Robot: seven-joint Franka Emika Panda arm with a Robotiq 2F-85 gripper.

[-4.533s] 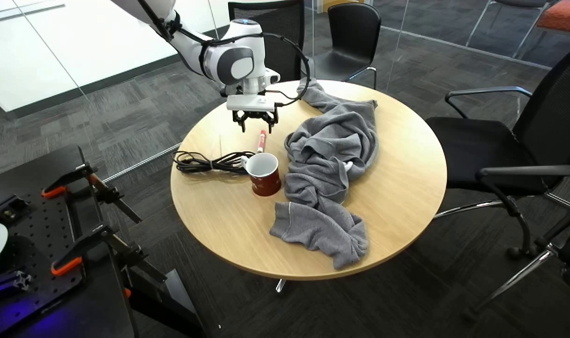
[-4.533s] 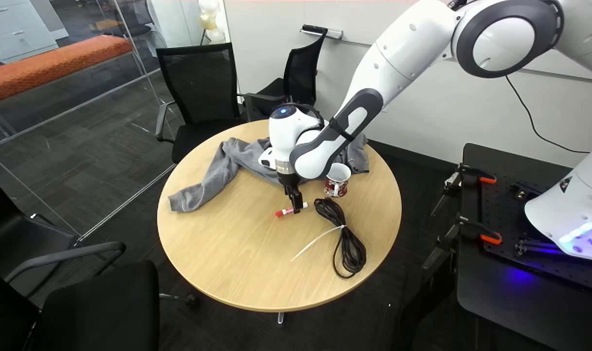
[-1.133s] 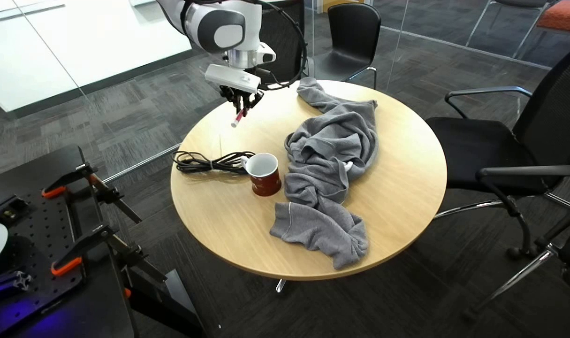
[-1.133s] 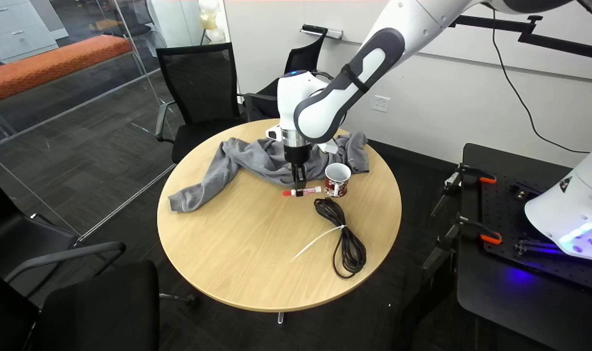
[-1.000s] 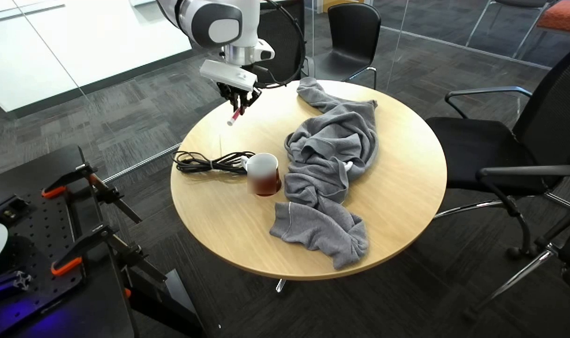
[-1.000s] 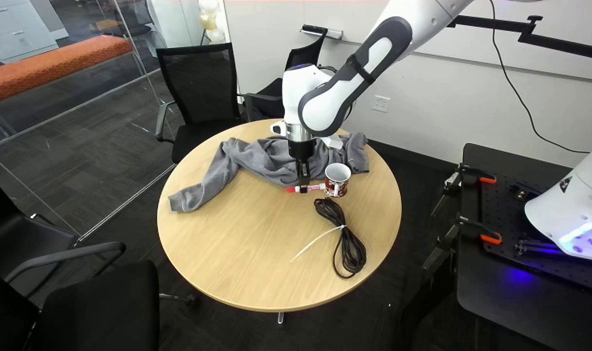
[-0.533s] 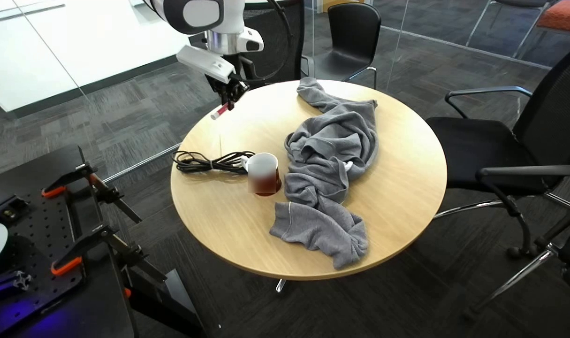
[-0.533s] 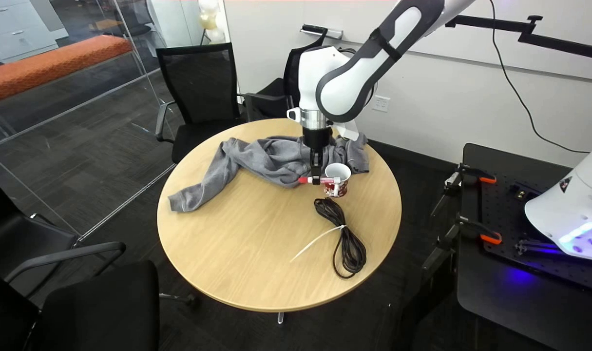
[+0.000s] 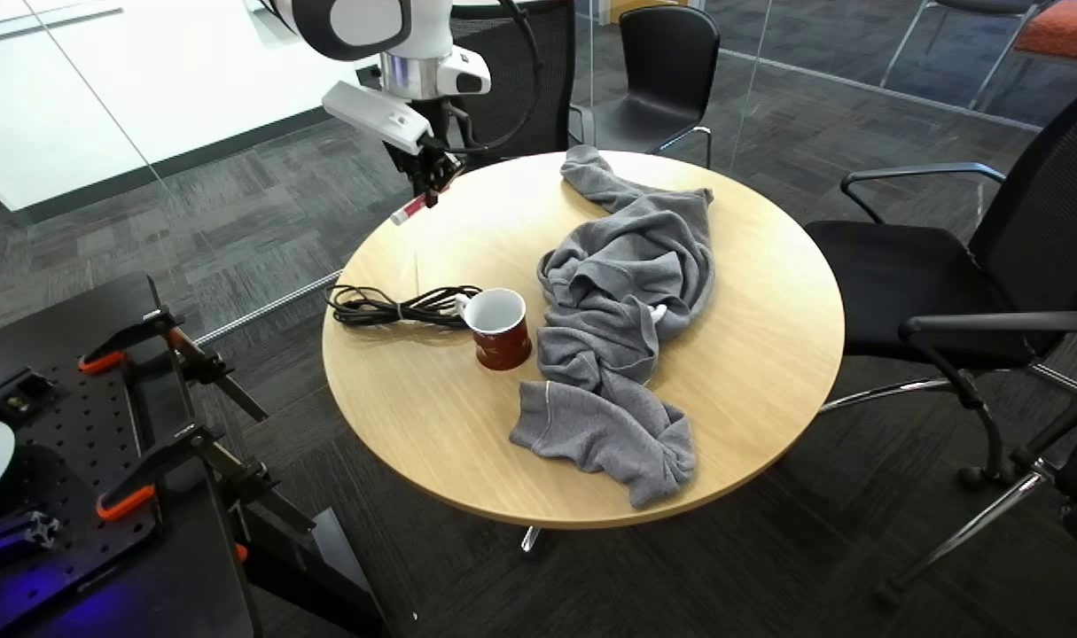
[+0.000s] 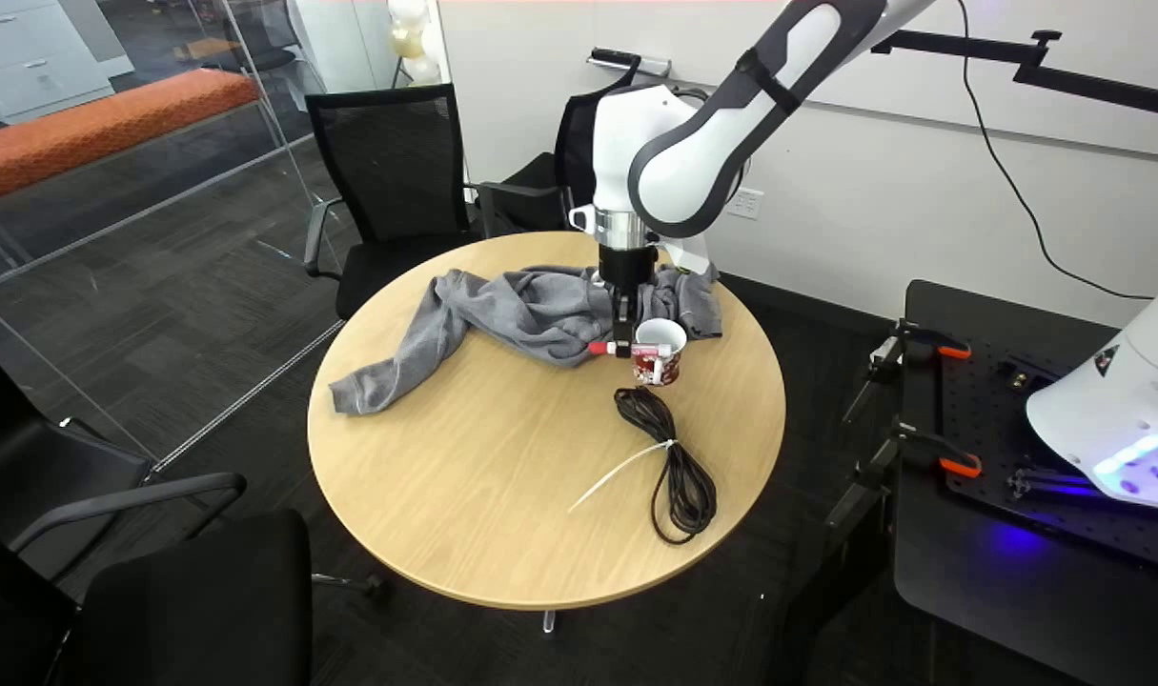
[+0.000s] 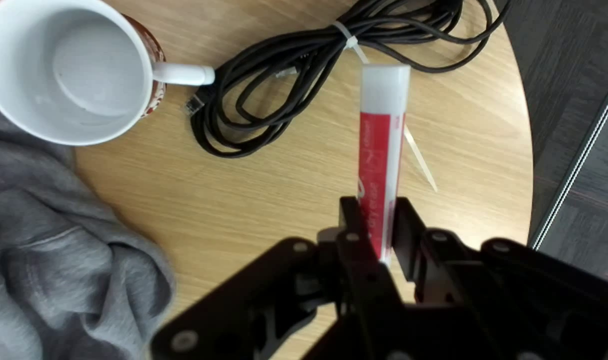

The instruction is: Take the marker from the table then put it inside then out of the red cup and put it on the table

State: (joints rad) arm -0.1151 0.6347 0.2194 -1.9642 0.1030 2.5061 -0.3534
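My gripper (image 11: 377,206) is shut on the marker (image 11: 381,145), which hangs in the air above the table (image 11: 263,195). Red with a white end, the marker sticks out from between the fingers, its white end away from the gripper; in an exterior view its red cap (image 10: 599,348) shows on the opposite side. The red cup (image 9: 504,347) stands upright on the table, its pale inside showing nothing in the wrist view, where the cup (image 11: 88,75) lies at upper left, apart from the marker. In an exterior view the marker overlaps the cup (image 10: 672,368) only in the line of sight.
A black coiled cable (image 11: 283,45) with a white tie lies beside the cup's handle. A crumpled grey cloth (image 9: 627,292) stretches across the table on the cup's other side. Black office chairs (image 9: 910,283) stand round the table.
Several seconds ago the gripper stood open over the marker on the table; now it holds it. Over the last second it has risen and turned somewhat with the marker. The cup stays put.
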